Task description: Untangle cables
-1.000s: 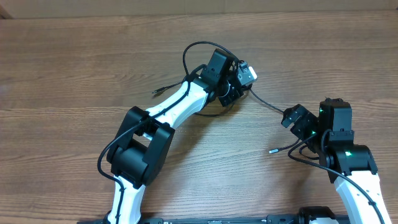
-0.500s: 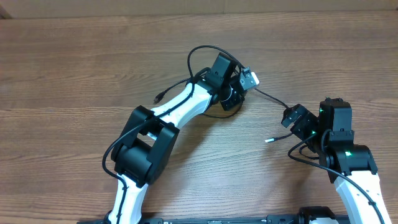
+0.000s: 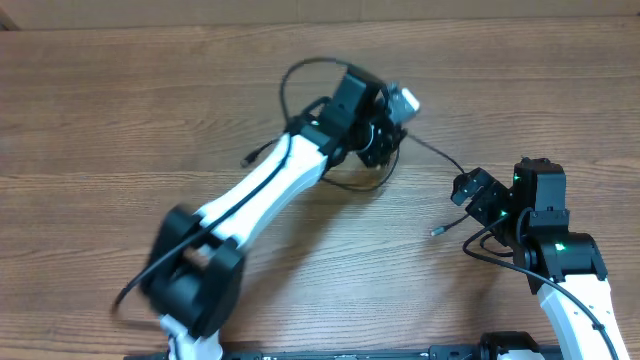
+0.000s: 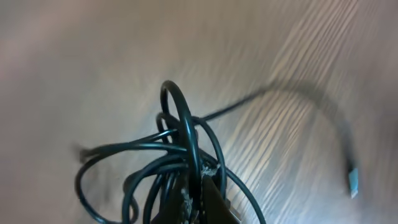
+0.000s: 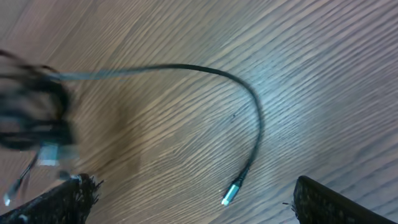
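The left hand pinches the blurred cables (fingertips cut off); right hand gapes wide, fingers mostly cropped.

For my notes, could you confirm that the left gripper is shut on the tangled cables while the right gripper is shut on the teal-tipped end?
Not quite: the right wrist view shows the right gripper open and empty, the teal-tipped end lying free on the table. The left gripper is indeed shut on the tangled cables.

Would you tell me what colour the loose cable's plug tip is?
Teal; the plug tip shows best in the right wrist view.
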Tool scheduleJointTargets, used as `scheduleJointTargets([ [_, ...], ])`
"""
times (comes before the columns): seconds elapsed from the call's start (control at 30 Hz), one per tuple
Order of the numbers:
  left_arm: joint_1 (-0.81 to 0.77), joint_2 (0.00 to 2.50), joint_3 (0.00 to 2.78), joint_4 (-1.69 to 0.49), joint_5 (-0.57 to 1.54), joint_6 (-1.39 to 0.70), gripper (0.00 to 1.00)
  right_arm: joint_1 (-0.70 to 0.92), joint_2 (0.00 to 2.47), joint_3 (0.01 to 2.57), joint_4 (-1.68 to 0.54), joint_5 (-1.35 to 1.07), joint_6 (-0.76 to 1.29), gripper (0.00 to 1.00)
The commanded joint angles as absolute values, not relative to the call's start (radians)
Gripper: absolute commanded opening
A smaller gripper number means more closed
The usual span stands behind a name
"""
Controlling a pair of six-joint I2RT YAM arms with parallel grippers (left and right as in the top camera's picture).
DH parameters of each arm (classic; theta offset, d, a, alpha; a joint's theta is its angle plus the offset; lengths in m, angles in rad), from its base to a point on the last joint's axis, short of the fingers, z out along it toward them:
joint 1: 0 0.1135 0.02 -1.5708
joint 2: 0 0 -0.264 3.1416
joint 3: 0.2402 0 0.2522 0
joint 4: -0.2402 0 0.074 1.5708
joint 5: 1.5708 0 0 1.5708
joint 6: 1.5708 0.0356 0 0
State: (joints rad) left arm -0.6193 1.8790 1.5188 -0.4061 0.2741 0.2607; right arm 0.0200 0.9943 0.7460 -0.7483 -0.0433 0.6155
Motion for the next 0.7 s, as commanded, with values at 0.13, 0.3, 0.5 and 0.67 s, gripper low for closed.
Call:
scheduleJointTargets([
  [0.13,-0.582,1.511,1.536,-0.427,0.281,0.239,0.04,0.017,0.963,0.753,-0.727,-0.185,0.509,1.0],
  [0.3,-0.575,1.409,1.536,-0.477,0.292,0.238,0.04,0.017,0.867,0.754,-0.712,-0.323,0.39,1.0],
  [0.5,-0.575,1.385,1.536,-0.478,0.569,0.239,0.04,0.017,0.729,0.754,-0.673,-0.561,0.253,1.0],
  [0.67,-0.575,1.385,1.536,-0.482,0.728,0.239,0.04,0.017,0.7,0.754,-0.662,-0.582,0.253,1.0],
])
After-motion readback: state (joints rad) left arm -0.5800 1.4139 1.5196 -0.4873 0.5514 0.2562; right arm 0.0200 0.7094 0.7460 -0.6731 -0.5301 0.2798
